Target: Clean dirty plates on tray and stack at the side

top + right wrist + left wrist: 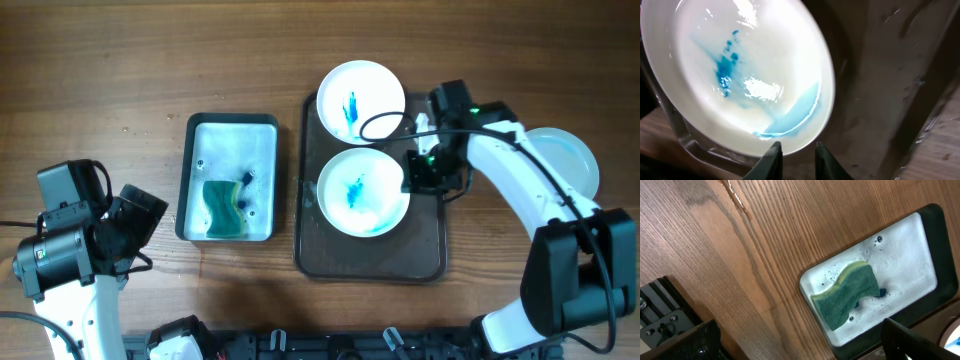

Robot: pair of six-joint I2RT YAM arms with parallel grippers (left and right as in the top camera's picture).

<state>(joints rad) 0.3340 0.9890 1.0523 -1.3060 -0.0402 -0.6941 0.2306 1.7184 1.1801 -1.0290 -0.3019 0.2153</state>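
Observation:
The dark tray (430, 250) lies at the table's centre with two white plates on it. The far plate (360, 98) and the near plate (362, 190) each carry a blue smear. A third plate (570, 160), plain white, lies on the table to the right, partly under my right arm. My right gripper (415, 172) is at the near plate's right rim. In the right wrist view its fingertips (794, 150) stand narrowly apart just at the rim of the smeared plate (740, 75), holding nothing. My left gripper (135, 215) is open and empty at the lower left.
A small black-rimmed tray (232, 130) with soapy water and a green-yellow sponge (228, 205) stands left of the dark tray. In the left wrist view the sponge (850, 292) lies in that tray (920, 255), ahead of the wide-open fingers (800, 350).

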